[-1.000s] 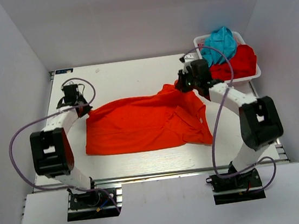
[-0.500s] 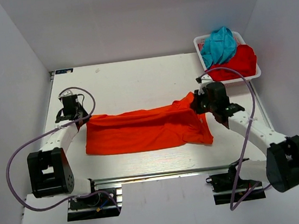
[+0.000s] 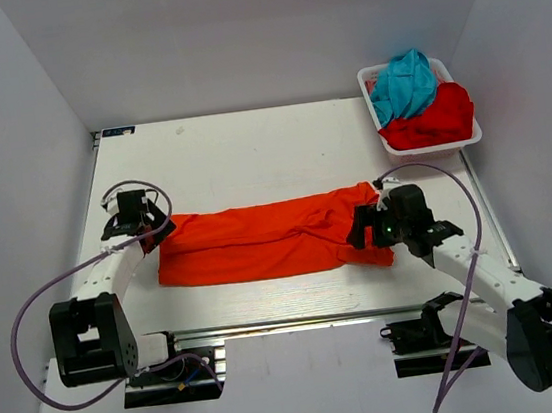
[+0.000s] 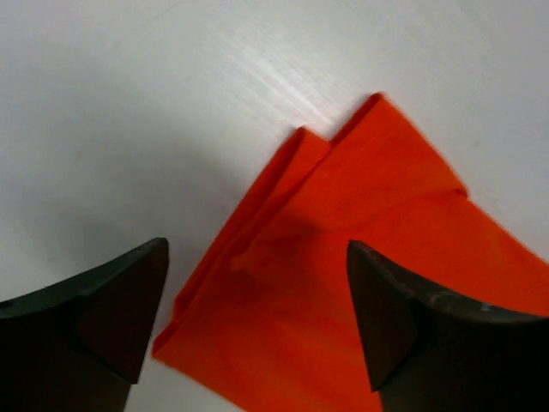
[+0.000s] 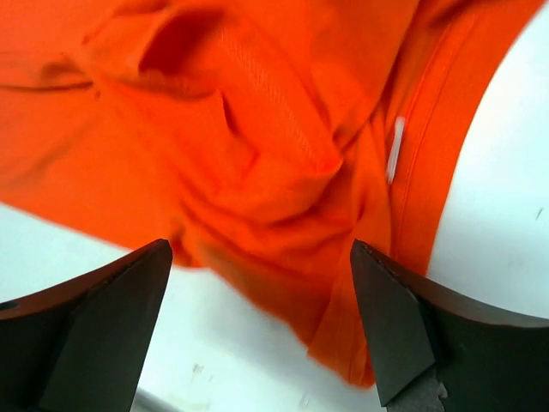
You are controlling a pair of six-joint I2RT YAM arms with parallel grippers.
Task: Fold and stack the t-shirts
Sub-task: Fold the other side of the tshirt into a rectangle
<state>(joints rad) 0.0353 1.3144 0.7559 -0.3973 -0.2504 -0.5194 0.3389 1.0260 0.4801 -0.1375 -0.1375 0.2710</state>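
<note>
Right claw (image 3: 360,230) lower, agape, arm (image 3: 470,268) outstretched

Bare worktop (image 3: 249,149) lies open behind the orange-red t-shirt (image 3: 260,239), which stretches across the middle. The white basket (image 3: 440,147), piled with the teal-blue t-shirt (image 3: 404,85) and red t-shirt (image 3: 443,113), blocks the far right corner.

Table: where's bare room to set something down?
Widest: far half of the table, between the orange-red shirt and back wall, left of the basket. Thin strip along the near edge. Crowded: shirt ends, at left claw and right claw.
</note>
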